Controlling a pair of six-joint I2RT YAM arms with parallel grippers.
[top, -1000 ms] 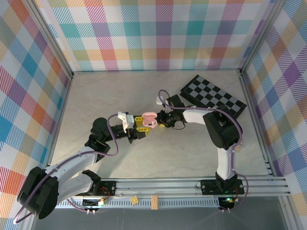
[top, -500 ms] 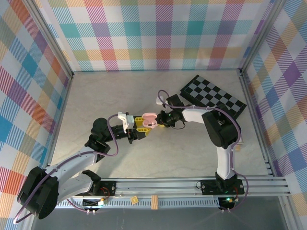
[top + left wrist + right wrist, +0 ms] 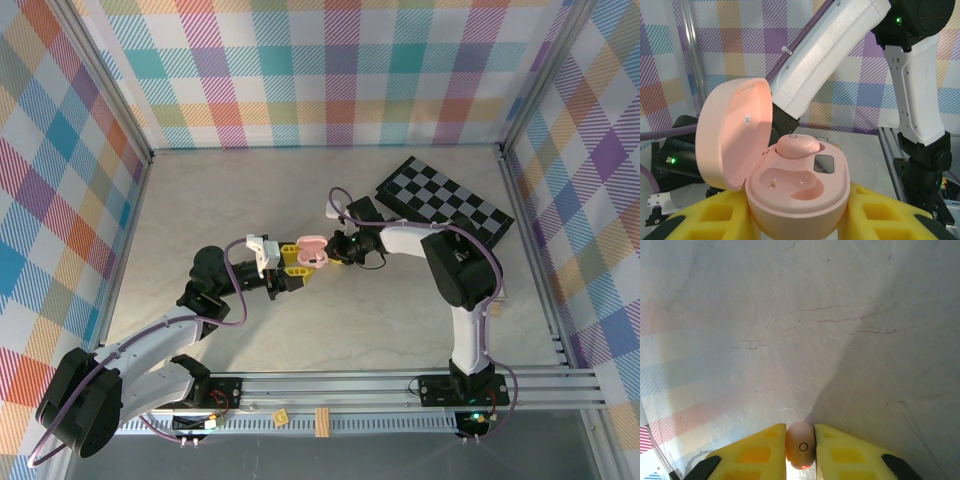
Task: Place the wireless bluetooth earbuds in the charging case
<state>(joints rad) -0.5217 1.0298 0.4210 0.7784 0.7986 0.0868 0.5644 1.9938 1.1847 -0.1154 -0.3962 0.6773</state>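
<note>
Table point(image 3: 250, 200) layout unchanged, right arm point(image 3: 455, 270) has hardly moved. Left fingers point(image 3: 705, 220) clamp the open pink case point(image 3: 797, 192) mid-table, same grip as a second ago. One bud point(image 3: 796, 146) sits in its well, the other well point(image 3: 782, 180) is empty. The change: right fingers point(image 3: 762, 450), just right of the case, have closed on the second bud point(image 3: 800, 442), pinched at the tips. Pick looks done. Next is lift and align over the empty well. Can't tell if it's off the table yet.

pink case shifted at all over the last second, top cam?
No. The pink charging case sits in the same spot, just left of the checkerboard as before; there is no visible shift in the top view.
</note>
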